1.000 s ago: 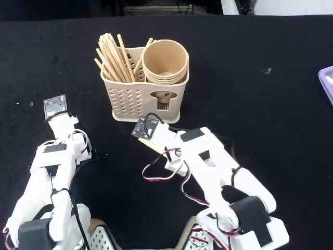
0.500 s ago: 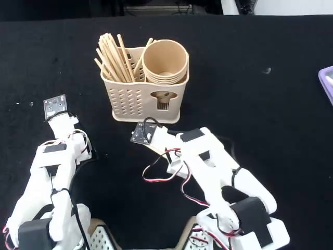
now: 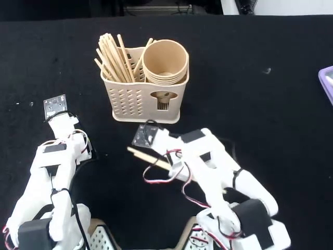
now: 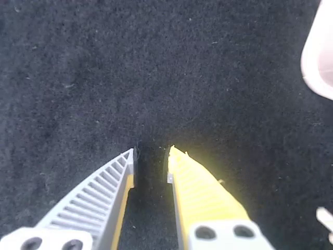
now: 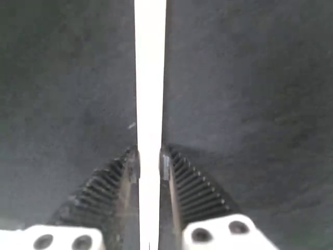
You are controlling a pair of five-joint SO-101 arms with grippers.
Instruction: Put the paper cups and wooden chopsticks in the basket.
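Most of the job looks done to me. The basket (image 3: 132, 99) stands on the black table (image 3: 260, 130) toward its far edge, a little left of the middle. One of its compartments holds a bundle of wooden chopsticks (image 3: 112, 57) standing on end, and the one beside it holds a nested stack of paper cups (image 3: 166, 78). I see no loose cups on the table, so I judge that part finished. What is left, as far as I can see, is a pair of chopsticks side by side, which lies slantwise just in front of the basket on the side toward the near edge. My right claw (image 5: 150, 153) is closed on it: the jaws press its two sides and the pair (image 5: 150, 62) runs straight out between them. I cannot tell whether it is lifted or resting on the cloth. My left claw (image 4: 151, 153) hangs over bare table near the left edge, its jaws a narrow gap apart with nothing between them. Carrying this last pair up and dropping it in with the bundle should, I think, complete the task.
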